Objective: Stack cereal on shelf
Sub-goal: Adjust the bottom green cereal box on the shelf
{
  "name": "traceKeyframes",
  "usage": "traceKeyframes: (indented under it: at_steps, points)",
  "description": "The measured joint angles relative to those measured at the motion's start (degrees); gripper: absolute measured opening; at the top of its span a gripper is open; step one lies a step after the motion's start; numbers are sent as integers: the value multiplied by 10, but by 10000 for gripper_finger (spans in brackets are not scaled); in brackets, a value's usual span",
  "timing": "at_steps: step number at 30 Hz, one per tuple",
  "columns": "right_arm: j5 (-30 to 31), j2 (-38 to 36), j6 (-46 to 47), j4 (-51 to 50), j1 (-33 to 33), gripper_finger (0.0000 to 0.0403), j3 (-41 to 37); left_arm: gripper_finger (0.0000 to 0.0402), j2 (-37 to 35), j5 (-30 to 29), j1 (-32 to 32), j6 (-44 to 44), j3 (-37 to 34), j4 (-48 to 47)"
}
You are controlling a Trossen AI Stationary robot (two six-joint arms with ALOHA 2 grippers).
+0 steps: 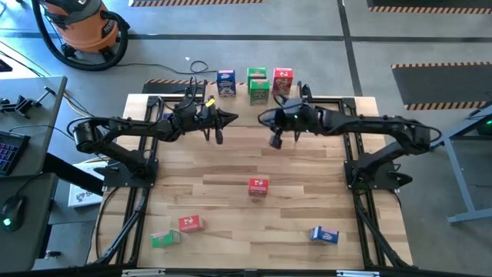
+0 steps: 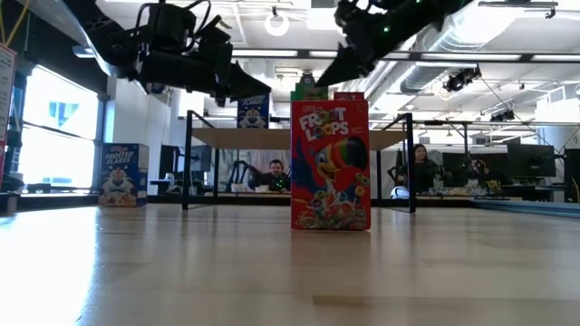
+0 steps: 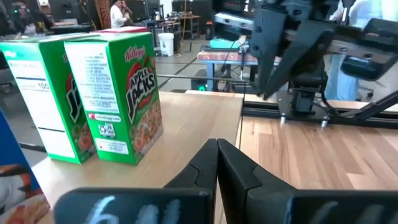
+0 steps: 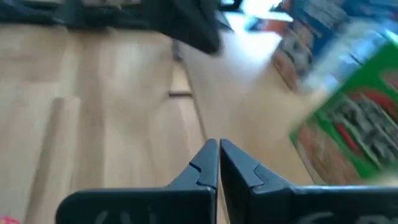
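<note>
Cereal on the shelf: a blue cardboard cereal box (image 1: 226, 82), two green Apple Jacks boxes (image 1: 257, 85) one in front of the other and a red box (image 1: 283, 80) stand in a row at the far edge of the table, on the low light-wood shelf board (image 2: 299, 138) with thin black legs.
Cereal on the table: an upright red Froot Loops box (image 1: 258, 186) sits mid-table; a second red box (image 1: 190, 224) and a green box (image 1: 163, 238) lie near the front left, and a blue box (image 1: 324, 235) lies front right.
Left gripper: the left gripper (image 1: 217, 135) hangs above the table just in front of the shelf, empty, its two dark fingers (image 3: 205, 168) pressed together.
Right gripper: the right gripper (image 1: 276, 139) hangs opposite it, also empty, fingers (image 4: 214, 163) together.
Step in hand, my reading: going back for the next box, probably the upright red one mid-table.
Doing it well: part the fingers before descending, take the box across its narrow sides, lift clear of the shelf edge, and set it beside the row without nudging the boxes already standing.
Hard to make out: I count eight boxes in the high view; a ninth may sit hidden behind the arms. The right wrist view is smeared, so the boxes there cannot be read. The low view hides most of the shelf row behind the Froot Loops box.
</note>
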Motion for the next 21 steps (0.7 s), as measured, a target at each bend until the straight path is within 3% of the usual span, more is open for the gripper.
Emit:
traceKeyframes:
  at_steps: [4, 6, 14, 21]
  points:
    - [176, -8, 44, -16, -10, 0, -3, 0, 0, 0, -3, -7, -1, 1]
    - [227, -2, 57, 2, -27, 0, -3, 0, 0, 0, -6, -9, -1, 4]
    - [174, 65, 86, 88, -104, 0, -3, 0, 0, 0, -11, -8, 0, 4]
    - [125, 103, 96, 142, -110, 0, -3, 0, 0, 0, -11, -7, 0, 4]
